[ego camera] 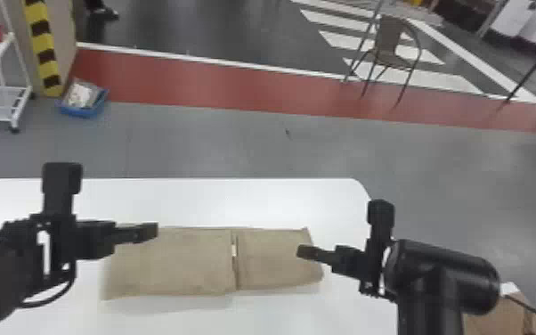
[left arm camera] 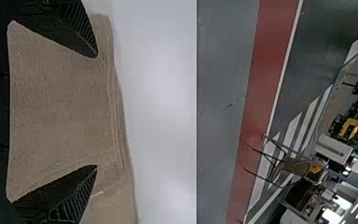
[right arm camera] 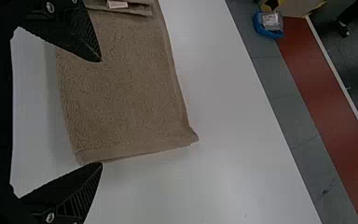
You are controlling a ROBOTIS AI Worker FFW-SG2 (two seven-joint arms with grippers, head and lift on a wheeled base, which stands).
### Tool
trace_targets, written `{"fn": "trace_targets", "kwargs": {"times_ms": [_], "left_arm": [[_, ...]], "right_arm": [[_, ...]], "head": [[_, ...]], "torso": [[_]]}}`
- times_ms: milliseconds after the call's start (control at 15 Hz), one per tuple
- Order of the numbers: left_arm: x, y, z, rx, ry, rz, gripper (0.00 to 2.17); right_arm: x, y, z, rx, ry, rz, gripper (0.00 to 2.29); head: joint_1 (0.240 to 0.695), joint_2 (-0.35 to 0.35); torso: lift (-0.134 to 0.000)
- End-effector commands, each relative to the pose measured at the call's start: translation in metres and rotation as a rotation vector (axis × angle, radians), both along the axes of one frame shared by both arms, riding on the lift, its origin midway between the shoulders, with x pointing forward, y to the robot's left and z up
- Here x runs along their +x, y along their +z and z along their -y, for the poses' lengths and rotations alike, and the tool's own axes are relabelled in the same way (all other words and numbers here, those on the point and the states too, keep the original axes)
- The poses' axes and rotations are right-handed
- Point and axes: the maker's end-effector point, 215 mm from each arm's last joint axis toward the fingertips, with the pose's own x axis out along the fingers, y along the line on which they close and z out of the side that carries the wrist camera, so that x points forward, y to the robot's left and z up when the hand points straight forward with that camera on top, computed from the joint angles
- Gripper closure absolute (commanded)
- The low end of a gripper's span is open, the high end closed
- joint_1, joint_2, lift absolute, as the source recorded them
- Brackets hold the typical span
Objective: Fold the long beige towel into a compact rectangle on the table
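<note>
One beige towel lies folded on one white desk, its two panels divided by a narrow slit with one white patch, perhaps a label. Of two black grippers, the left gripper is near its left part, the right gripper near its right end; both have jaws apart. One chair stands beyond.

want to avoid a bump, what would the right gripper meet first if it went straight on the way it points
Most likely the towel: the right gripper seems to point inward and down toward it, though the height between them is hard to judge.
</note>
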Motion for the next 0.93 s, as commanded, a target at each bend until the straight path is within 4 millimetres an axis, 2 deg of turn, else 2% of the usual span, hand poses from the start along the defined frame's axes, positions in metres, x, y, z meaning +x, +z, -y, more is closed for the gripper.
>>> {"fn": "trace_targets", "kwargs": {"times_ms": [0, 200, 267, 333, 533, 733, 867], "left_arm": [[-0.004, -0.008, -0.057, -0.034, 0.097, -0.008, 0.04], [-0.03, -0.02, -0.101, -0.027, 0.153, -0.007, 0.06], [-0.034, -0.017, -0.106, -0.025, 0.162, 0.027, 0.06], [-0.038, -0.016, -0.127, -0.012, 0.197, 0.063, 0.06], [-0.048, -0.022, -0.166, -0.007, 0.26, 0.084, 0.07], [-0.062, -0.03, -0.191, -0.026, 0.294, 0.072, 0.08], [-0.066, -0.028, -0.202, -0.042, 0.307, 0.084, 0.08]], "right_arm": [[0.014, 0.004, -0.031, 0.023, 0.056, 0.025, 0.09], [0.026, 0.004, -0.055, 0.0, 0.112, 0.046, 0.13], [0.028, 0.001, -0.064, 0.005, 0.126, 0.043, 0.13], [0.029, -0.002, -0.07, 0.012, 0.133, 0.044, 0.14], [0.027, -0.006, -0.084, 0.013, 0.163, 0.04, 0.15], [0.029, -0.011, -0.103, -0.002, 0.2, 0.051, 0.19], [0.036, -0.018, -0.113, -0.037, 0.223, 0.065, 0.19]], "head": [[0.695, -0.325], [0.695, -0.219], [0.695, -0.196], [0.695, -0.175], [0.695, -0.116], [0.695, -0.053], [0.695, -0.022]], "torso": [[0.0], [0.0], [0.0], [0.0], [0.0], [0.0], [0.0]]}}
